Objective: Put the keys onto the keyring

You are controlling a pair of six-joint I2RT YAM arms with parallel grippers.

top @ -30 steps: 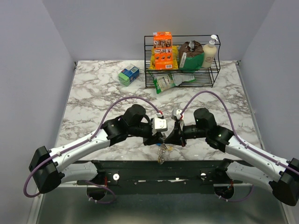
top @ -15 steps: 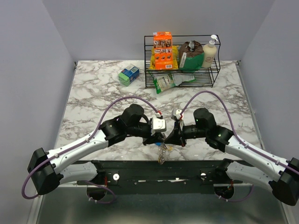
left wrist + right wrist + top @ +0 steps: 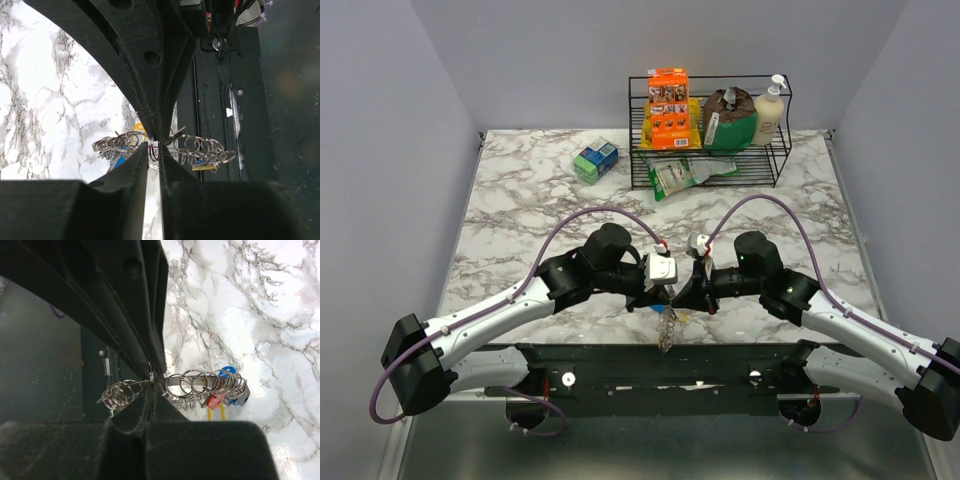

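Note:
Both grippers meet over the table's near edge. The left gripper [image 3: 658,292] and the right gripper [image 3: 678,294] pinch the keyring [image 3: 666,328], whose coiled silver loops and keys hang below them. In the left wrist view the left gripper [image 3: 154,149] is almost shut on a thin ring of the keyring [image 3: 200,146], with loops spreading to both sides. In the right wrist view the right gripper [image 3: 151,392] is shut on the keyring's wire [image 3: 117,392]. Keys with red [image 3: 215,401], blue [image 3: 227,371] and yellow [image 3: 221,415] heads hang among the loops on the right.
A black wire rack [image 3: 710,165] with boxes, bags and a soap bottle stands at the back of the marble table [image 3: 520,220]. A green and blue box [image 3: 595,160] lies left of it. The dark arm mount [image 3: 660,375] runs along the near edge.
The left arm's elbow swayed slightly left and back. Both grippers stay together on the keyring in the same place.

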